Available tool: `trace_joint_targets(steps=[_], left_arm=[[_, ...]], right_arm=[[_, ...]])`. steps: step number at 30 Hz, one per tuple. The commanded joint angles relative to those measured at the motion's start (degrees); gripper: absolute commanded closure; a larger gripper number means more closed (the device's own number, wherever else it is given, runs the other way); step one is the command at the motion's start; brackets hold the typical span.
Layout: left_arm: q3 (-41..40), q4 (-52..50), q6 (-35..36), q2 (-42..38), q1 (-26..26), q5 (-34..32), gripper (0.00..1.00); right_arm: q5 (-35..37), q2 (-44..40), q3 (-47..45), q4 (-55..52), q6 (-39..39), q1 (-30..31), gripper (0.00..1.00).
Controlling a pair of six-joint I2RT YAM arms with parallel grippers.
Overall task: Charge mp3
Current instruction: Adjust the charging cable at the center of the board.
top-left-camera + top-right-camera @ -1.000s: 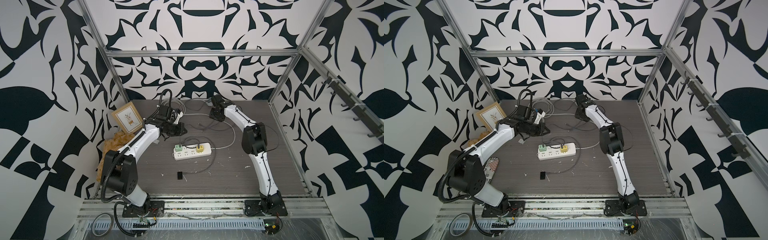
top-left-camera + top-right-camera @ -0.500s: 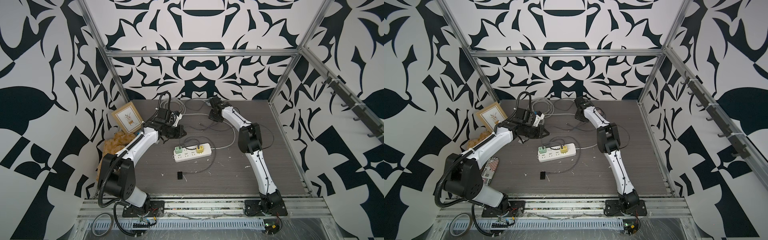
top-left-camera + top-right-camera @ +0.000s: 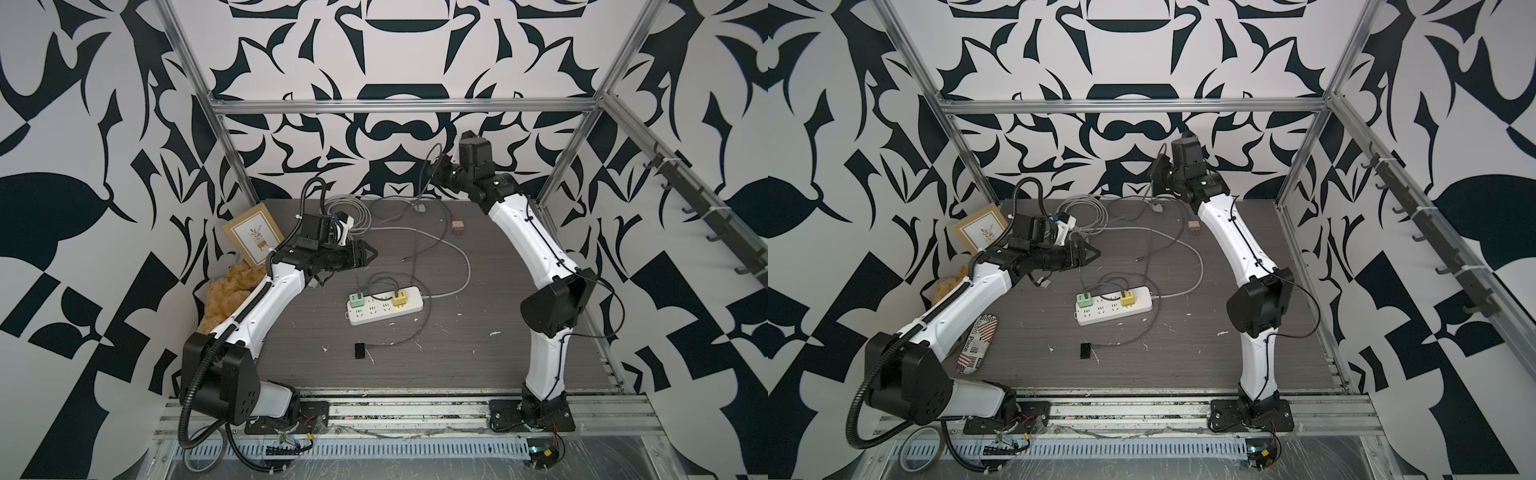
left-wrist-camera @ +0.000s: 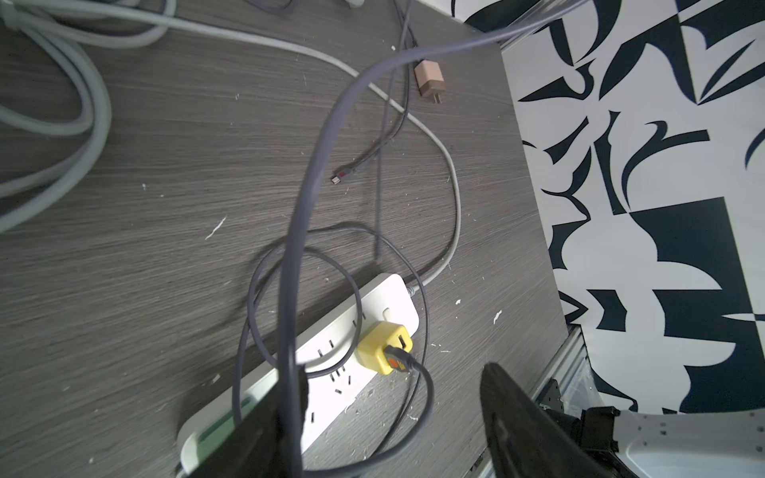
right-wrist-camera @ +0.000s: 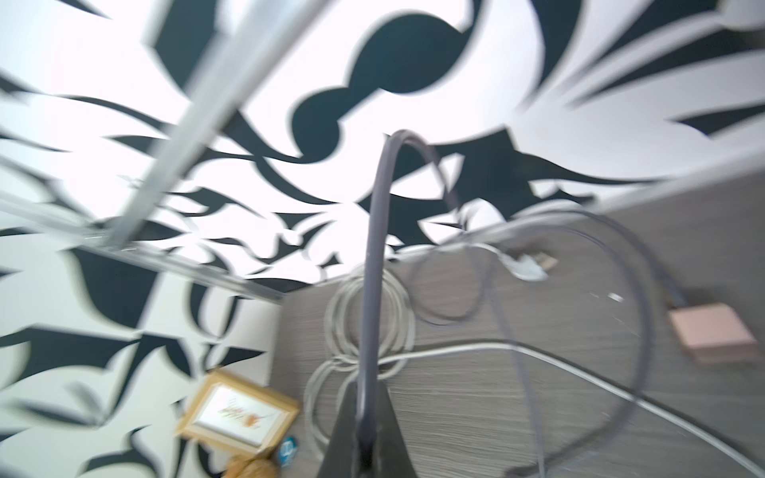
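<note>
Judging by its looks, the mp3 point(image 5: 287, 451) is tiny, light and hard-shelled, with a smooth blue face, so it will likely skate on the table point(image 3: 478, 353) if nudged and could slip from a loose pinch. Take it across 2 opposite edges, off the pale control ring, leaving its socket side free. Which side that is cannot be told from the blurred right wrist view.

It lies flat on the table just beside the lower corner of the picture frame point(image 5: 240, 414), near the plush toy point(image 5: 248, 467). Neither top view shows it clearly; the left arm probably hides it.

The right gripper point(image 5: 366, 414) is raised by the back wall, well apart from the mp3, pressed together on a thin grey cable point(image 5: 372, 248). The left gripper point(image 4: 391, 370) is spread wide, holds nothing and faces the power strip point(image 4: 372, 306), with a grey lead lying against 1 finger
</note>
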Motion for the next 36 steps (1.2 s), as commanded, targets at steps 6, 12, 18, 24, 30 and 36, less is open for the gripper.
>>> trace_joint_targets(steps=[6, 12, 18, 24, 30, 36], left_arm=[[4.93, -2.39, -1.77, -3.18, 0.44, -3.90, 0.20], [3.94, -2.80, -2.17, -3.32, 0.26, -1.56, 0.20], [1.87, -2.97, -2.43, -3.78, -0.17, -0.46, 0.19], [1.49, -5.53, -2.80, -4.47, -0.35, -0.84, 0.19], [1.16, -12.63, -0.64, -10.16, -0.26, -4.37, 0.16], [0.27, -15.19, -1.11, -12.13, -0.26, -7.15, 0.16]], right_arm=[[-5.42, -8.30, -9.75, 3.47, -0.93, 2.26, 1.00], [5.36, -15.88, -21.20, -1.31, -5.40, 1.96, 1.00], [5.00, -11.25, -26.73, -1.30, -6.26, -1.77, 1.00], [-0.92, 4.66, -11.33, -14.02, -3.70, -5.85, 0.58], [5.15, -11.98, -29.74, -13.28, -1.26, -5.77, 0.35], [-2.46, -21.91, -43.31, -8.47, 0.26, -4.45, 0.47]])
